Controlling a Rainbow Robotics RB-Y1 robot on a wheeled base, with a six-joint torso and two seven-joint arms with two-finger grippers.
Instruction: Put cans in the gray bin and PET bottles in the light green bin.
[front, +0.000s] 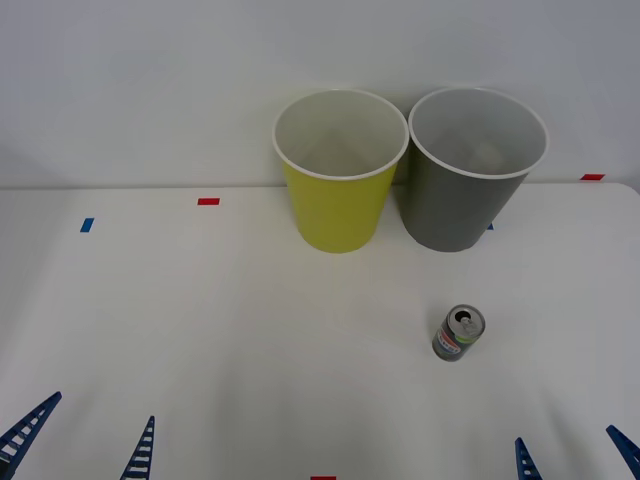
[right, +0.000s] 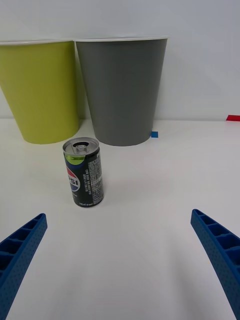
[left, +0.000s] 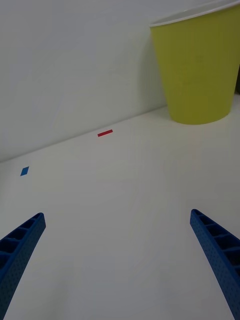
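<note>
1. No sorting is judged to have been done yet: the can (front: 459, 333) stands upright on the counter (front: 200, 330), and nothing is held by either hand.
2. The step in hand is judged to be the reach for the can, which would fall to the right hand (front: 577, 455), the nearer of the two.
3. The right hand is seen low at the near edge of the counter with its fingers spread wide and empty. The can lies ahead of it, between it and the gray bin (front: 470, 170), well apart from the fingers and off toward the left-hand side of their gap.
4. For the next move, the hand would need to be carried forward and slightly leftward until the can stands between the fingers, then closed on it.
5. The gray bin stands just behind the can, with the green bin (front: 338, 170) close beside the gray one on its left.
6. The left hand (front: 85, 440) waits spread and empty, far left of the can.
</note>
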